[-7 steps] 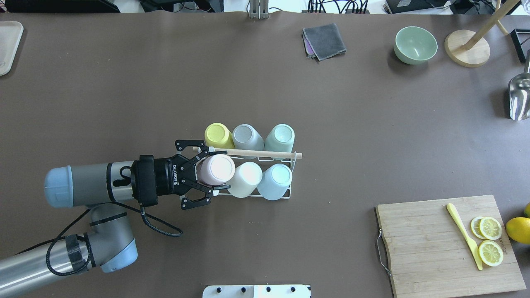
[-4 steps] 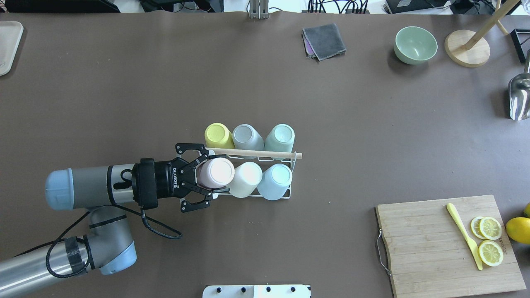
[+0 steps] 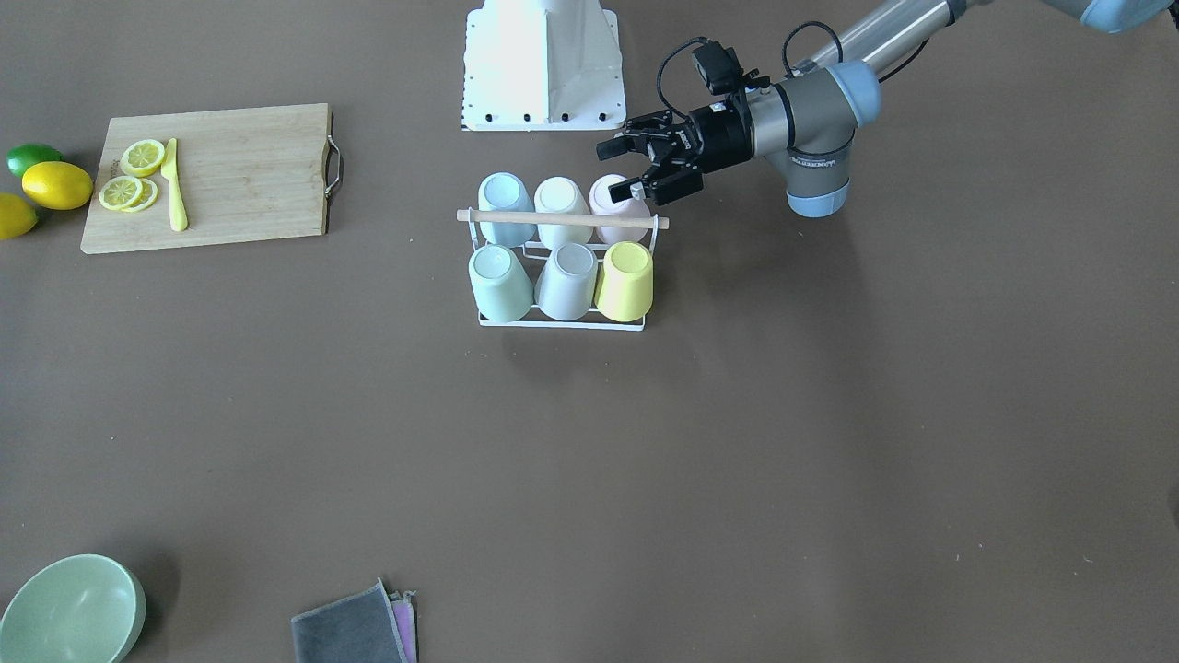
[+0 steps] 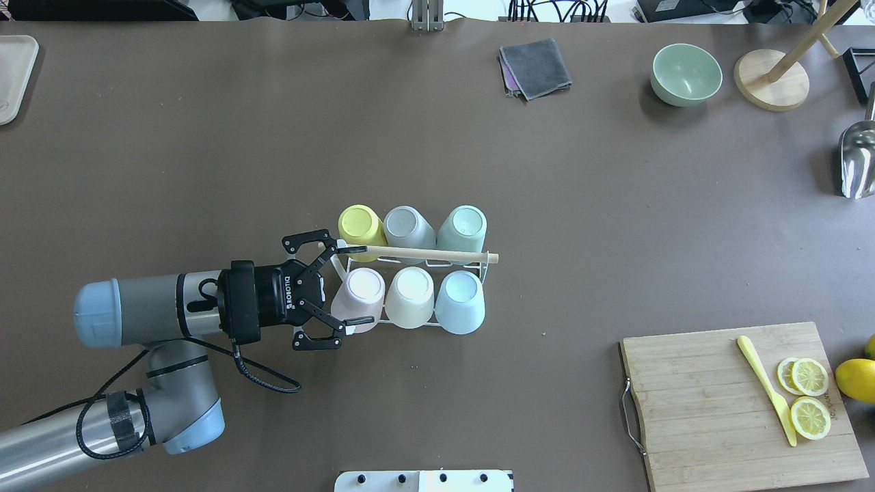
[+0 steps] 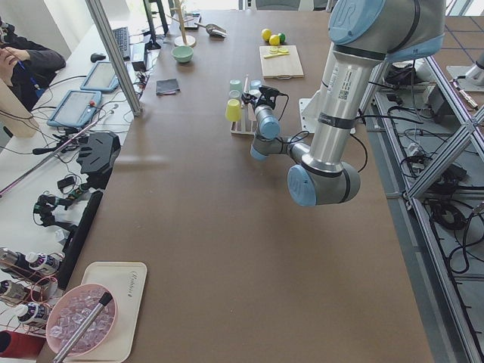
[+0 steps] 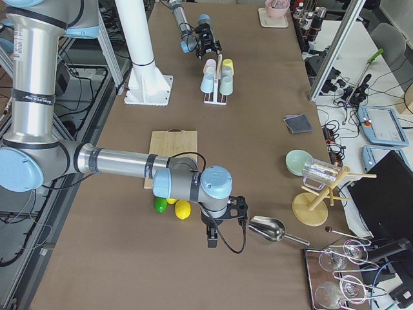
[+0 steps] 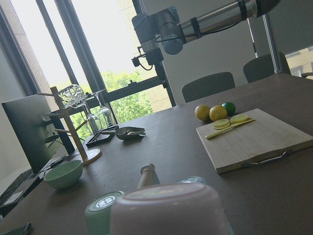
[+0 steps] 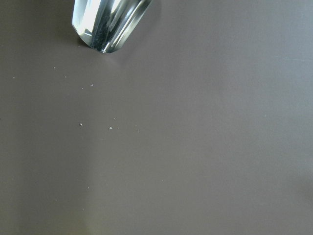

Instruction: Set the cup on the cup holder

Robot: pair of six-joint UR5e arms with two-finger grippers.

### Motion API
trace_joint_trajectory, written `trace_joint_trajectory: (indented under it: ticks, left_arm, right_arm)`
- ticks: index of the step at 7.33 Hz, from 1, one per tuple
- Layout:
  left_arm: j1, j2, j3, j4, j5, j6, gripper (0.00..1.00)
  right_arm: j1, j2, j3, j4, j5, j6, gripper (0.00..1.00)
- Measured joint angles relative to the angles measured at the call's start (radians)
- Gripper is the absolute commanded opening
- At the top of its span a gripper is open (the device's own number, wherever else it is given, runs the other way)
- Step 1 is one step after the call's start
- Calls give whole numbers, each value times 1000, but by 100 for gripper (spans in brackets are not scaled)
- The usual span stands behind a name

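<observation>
Overhead view, read from 9 o'clock across. The left tool [image 4: 361,284] is seen at the 9 o'clock end of the cup holder [image 4: 486,270]. Its jaws are spread apart, one on each side of the pink cup [image 4: 366,297], and nothing is clamped. Contact between fingers and cup cannot be told. The far finger's tip lies just beside the 9 o'clock end of the wooden rod [image 4: 437,255].

The pink cup is set upside down on the holder, in the near row at the 9 o'clock corner. Next to it, toward 3 o'clock, a cream cup [image 4: 410,297] and a blue cup [image 4: 459,301] are seated. The far row is filled by yellow [image 4: 361,224], grey [image 4: 408,227] and green [image 4: 463,228] cups.

All six places are taken, so the placing is judged done. Only backing the left tool off toward 9 o'clock seems left, without the rod being snagged.

The right tool [image 6: 214,237] is parked low over the worktop [image 4: 205,137] beside a metal scoop [image 6: 268,227]; apart or together cannot be told.
</observation>
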Motion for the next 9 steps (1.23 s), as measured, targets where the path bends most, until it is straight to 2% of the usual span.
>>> trace_joint_trajectory:
  ticks: [5,7,9]
  left_arm:
    - [-44,4,-37,40,-4,-58,98]
    - [-95,33,-132,183,-8,-66,98]
    - [-170,51,-208,385,-30,-80,98]
  right_arm:
    - [20,-3,7,0,-15,0,100]
    - [23,-3,8,0,-16,-1,100]
    - [25,-3,8,2,-20,0,100]
